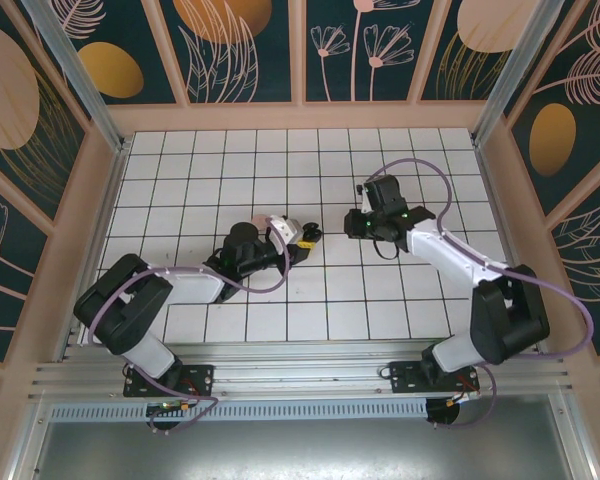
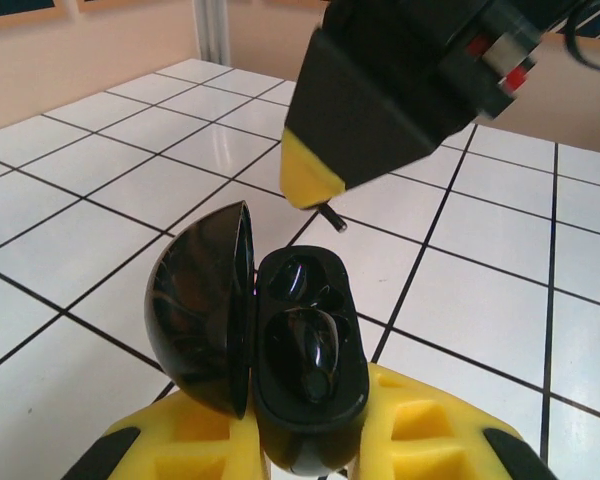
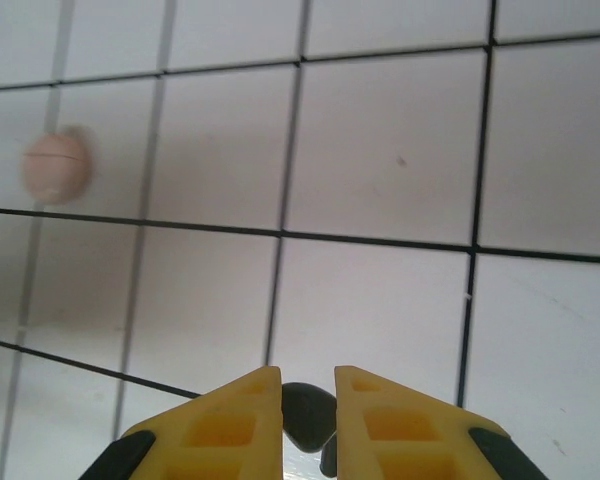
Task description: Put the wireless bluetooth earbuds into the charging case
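Observation:
My left gripper [image 2: 305, 432] is shut on the black charging case [image 2: 310, 400], which stands upright with its lid [image 2: 202, 310] swung open to the left. One glossy black earbud [image 2: 315, 355] sits in the nearer socket. The farther socket [image 2: 298, 280] is empty. My right gripper [image 3: 308, 398] is shut on a second dark earbud [image 3: 308, 412], pinched between its yellow fingertips. In the left wrist view that gripper's yellow tip [image 2: 310, 180] hangs just above and behind the case, with a small dark stem [image 2: 332, 218] poking out below it. From above, the left gripper [image 1: 302, 240] and the right gripper [image 1: 355, 225] nearly meet mid-table.
A round pale-pink object [image 3: 55, 165] lies on the white tiled table [image 3: 380, 150], blurred, to the left of the right gripper. From above it shows beside the left wrist [image 1: 272, 222]. Pink walls [image 1: 300, 115] fence the table on three sides.

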You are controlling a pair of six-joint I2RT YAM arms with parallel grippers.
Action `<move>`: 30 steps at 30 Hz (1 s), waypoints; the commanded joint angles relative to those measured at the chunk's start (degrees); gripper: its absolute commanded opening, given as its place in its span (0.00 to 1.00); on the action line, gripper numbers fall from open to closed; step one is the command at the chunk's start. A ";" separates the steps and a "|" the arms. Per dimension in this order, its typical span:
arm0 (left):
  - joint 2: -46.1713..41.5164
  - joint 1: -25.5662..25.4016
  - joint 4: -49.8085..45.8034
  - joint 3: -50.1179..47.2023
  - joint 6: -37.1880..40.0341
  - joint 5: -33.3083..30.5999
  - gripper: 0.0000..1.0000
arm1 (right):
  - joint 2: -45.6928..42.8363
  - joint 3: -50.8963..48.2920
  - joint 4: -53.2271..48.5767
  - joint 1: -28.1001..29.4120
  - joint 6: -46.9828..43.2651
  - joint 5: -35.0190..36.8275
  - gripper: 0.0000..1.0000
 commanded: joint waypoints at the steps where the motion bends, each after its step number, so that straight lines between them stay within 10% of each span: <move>1: 1.80 -0.57 4.93 2.40 -2.14 1.62 0.08 | -4.41 -2.37 7.91 1.31 0.17 -2.78 0.16; 30: 3.47 -0.84 6.45 5.30 -4.82 2.39 0.08 | -13.06 -12.71 28.85 6.57 1.78 -10.36 0.16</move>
